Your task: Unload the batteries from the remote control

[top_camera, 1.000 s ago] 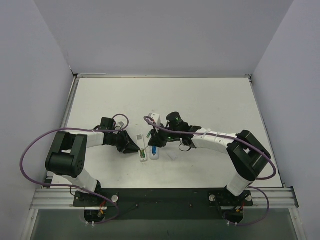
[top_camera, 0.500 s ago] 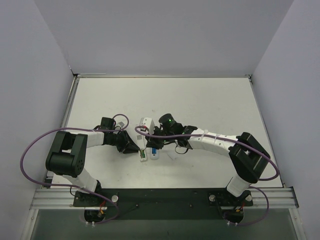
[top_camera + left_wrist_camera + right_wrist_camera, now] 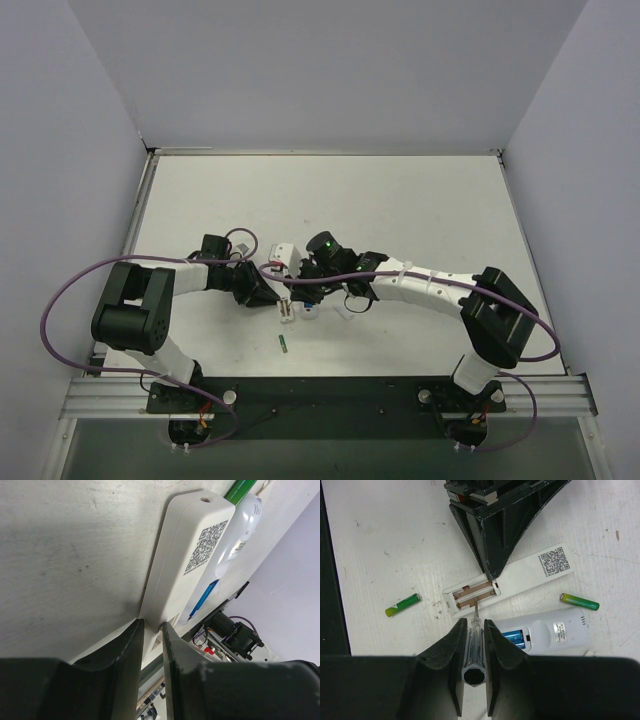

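Overhead first: a small green cylindrical battery point(image 3: 283, 345) now lies loose on the white table point(image 3: 420, 200), just toward the arm bases from the flat white plastic remote point(image 3: 286, 309). Half a second ago there was green in that remote's near end and nothing on that bit of table, so I'd say the cell has just been flicked out. The left gripper point(image 3: 268, 295) and right gripper point(image 3: 300, 290) crowd the remote from either side.

Left wrist cam: the left gripper is nearly closed, pinching the middle of the flat remote and pinning it down, QR sticker facing up. A rounded white plastic remote point(image 3: 235, 530) sits just beside it.

Right wrist cam: the right gripper is clamped on a thin stick with a clear handle and metal tip point(image 3: 473, 647). The tip pokes into the flat remote's open bay, which is bare, just brown contacts. A second green battery point(image 3: 579, 601) lies by the QR end. Blue cells point(image 3: 516, 637) sit in the rounded remote's bay. So roughly halfway, and the blue pair looks like what's left.
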`<state>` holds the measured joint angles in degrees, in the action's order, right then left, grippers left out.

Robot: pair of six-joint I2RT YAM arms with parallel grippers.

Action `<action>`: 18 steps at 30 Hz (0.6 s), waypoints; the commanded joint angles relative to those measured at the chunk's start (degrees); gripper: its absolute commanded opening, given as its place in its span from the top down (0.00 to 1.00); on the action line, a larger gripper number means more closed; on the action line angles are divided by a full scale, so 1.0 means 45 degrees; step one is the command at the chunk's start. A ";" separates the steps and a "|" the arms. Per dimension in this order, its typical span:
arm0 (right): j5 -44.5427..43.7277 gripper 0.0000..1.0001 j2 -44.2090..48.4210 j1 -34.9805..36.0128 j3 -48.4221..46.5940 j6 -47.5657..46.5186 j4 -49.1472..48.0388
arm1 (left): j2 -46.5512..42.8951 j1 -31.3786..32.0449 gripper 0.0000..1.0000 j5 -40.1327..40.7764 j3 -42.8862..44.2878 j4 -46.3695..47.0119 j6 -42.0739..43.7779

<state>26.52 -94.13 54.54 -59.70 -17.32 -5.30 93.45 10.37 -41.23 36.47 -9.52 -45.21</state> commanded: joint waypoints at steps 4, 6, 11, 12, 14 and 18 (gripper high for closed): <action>-0.0366 1.00 0.0271 0.0184 0.0161 0.1133 0.0808 | 0.0074 0.0078 0.69 0.0823 -0.0038 -0.0189 0.0301; -0.0095 1.00 0.0777 0.0164 0.0104 0.1680 0.0612 | -0.0101 0.0039 0.66 0.0862 0.0059 -0.0345 0.0379; 0.0337 1.00 0.1697 0.0729 0.0492 0.2519 0.0048 | -0.0512 0.0039 0.58 0.0902 0.0858 -0.0873 0.0438; 0.0278 1.00 0.1969 0.0847 0.0648 0.2598 -0.0052 | -0.0687 0.0020 0.54 0.0843 0.0957 -0.0912 0.0438; 0.0006 1.00 0.2147 0.1100 0.1001 0.2794 -0.0208 | -0.0883 0.0020 0.50 0.0862 0.1153 -0.1087 0.0457; -0.1398 1.00 0.2653 0.1141 0.1430 0.3359 -0.0073 | -0.1234 0.0020 0.43 0.1213 0.1855 -0.1848 0.0944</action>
<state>25.17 -85.27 59.51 -55.16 -6.04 -4.73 90.89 10.44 -37.76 40.38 -14.50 -43.99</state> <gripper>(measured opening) 0.123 0.548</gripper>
